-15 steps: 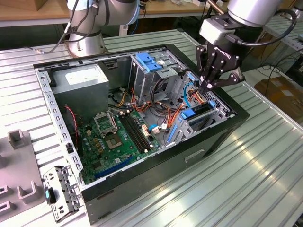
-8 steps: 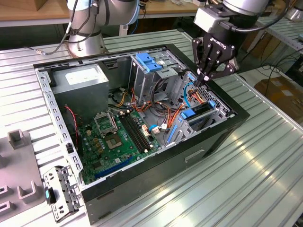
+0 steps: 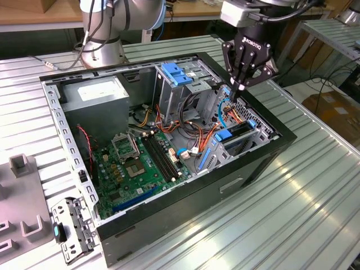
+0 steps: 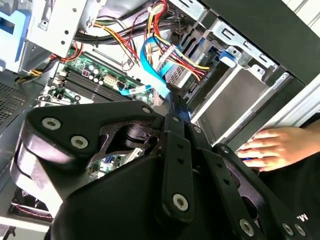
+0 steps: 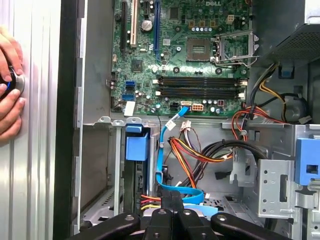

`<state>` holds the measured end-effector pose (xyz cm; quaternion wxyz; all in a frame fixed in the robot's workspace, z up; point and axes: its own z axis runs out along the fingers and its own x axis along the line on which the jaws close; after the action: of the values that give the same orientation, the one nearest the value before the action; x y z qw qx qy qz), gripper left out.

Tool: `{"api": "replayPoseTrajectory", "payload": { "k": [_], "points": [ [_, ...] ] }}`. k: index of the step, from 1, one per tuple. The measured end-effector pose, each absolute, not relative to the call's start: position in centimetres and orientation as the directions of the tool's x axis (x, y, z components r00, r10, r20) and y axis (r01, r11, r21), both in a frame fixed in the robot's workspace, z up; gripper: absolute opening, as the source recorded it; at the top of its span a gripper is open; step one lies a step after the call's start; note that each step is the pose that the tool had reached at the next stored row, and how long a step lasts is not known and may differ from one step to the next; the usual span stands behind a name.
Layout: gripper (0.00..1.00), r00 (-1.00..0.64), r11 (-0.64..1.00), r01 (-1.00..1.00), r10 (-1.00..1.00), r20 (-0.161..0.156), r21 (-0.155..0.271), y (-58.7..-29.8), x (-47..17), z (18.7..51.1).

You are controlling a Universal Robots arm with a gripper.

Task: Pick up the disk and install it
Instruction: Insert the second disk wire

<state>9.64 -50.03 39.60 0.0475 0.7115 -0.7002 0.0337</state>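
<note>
Gripper (image 3: pixel 242 85) hangs over the corner of the open computer case (image 3: pixel 264 163), on the exterior view's right, with its fingers (image 5: pixel 172 202) pressed together. I see nothing big held between them. A flat blue cable (image 5: pixel 165 165) runs just beside the tips, and I cannot tell if it is pinched. The disk (image 3: pixel 243 130) already sits in the metal cage (image 3: pixel 261 130) at that corner, standing on its edge, with its blue rail (image 5: pixel 136 146) showing at one end. It lies just below the gripper and a bit to one side. I think its long side runs along the case wall there. A person's hand (image 5: pixel 9 95) rests on the table outside that wall.
</note>
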Motion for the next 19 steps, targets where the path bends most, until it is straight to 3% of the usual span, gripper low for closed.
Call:
{"api": "replayPoseTrajectory", "payload": {
  "k": [6, 11, 12, 13, 19],
  "points": [
    [0.11, 0.017, -0.015, -1.0, -0.992, 0.126, 0.021, -49.2, 9.6, 39.4],
    [0.11, 0.017, -0.014, -1.0, -0.982, 0.19, 0.021, -49.0, 9.6, 39.0],
    [0.3, 0.018, -0.013, -1.0, -0.975, 0.222, 0.022, -48.9, 9.6, 38.8],
    [0.3, 0.018, -0.013, -1.0, -0.972, 0.233, 0.022, -48.9, 9.6, 38.7],
    [0.3, 0.018, -0.012, -1.0, -0.966, 0.26, 0.022, -48.6, 9.6, 37.9]
  ]
}}
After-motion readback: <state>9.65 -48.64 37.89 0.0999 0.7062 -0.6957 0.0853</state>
